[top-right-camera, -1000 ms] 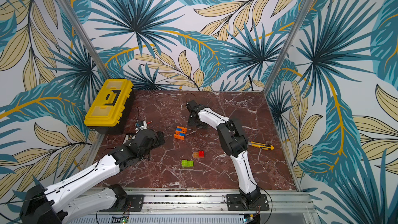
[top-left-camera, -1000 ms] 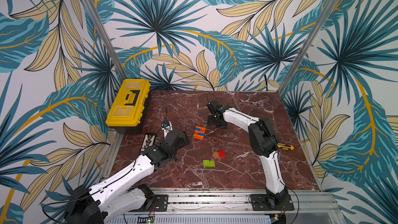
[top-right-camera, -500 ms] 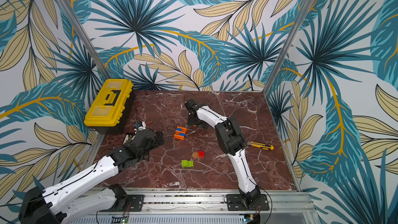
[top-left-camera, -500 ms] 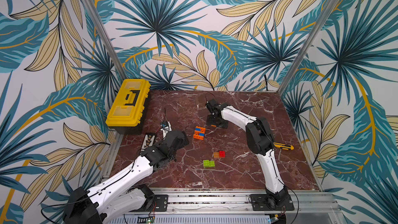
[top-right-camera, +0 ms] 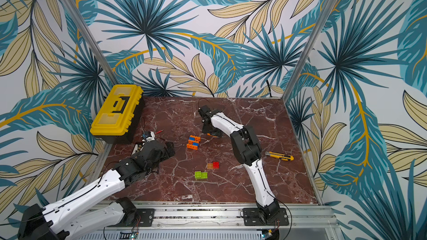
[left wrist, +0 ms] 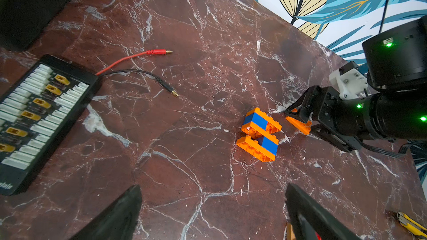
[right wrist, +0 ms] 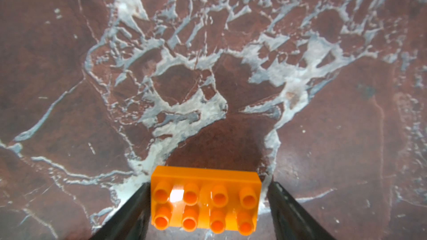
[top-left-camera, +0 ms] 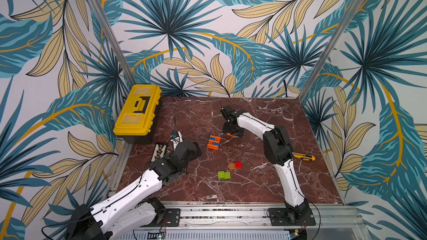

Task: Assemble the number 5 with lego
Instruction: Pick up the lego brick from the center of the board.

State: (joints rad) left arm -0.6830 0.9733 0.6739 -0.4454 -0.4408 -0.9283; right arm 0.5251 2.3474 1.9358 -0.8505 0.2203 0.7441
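An orange eight-stud lego brick lies on the marble between the fingers of my right gripper. One finger touches an end of it and a narrow gap shows at the other end. In both top views this gripper points down at the table's middle rear. Just left of it stands an orange and blue lego assembly. Nearer the front lie a red brick, a tan brick and a lime green pair. My left gripper hangs open and empty at the left.
A yellow toolbox stands at the back left corner. A black connector board with red and black leads lies beside my left arm. A yellow utility knife rests by the right edge, behind my right arm's elbow.
My right arm's elbow has shifted a little to the left while its gripper stayed over the orange brick. The left arm has shifted slightly back toward the front left.
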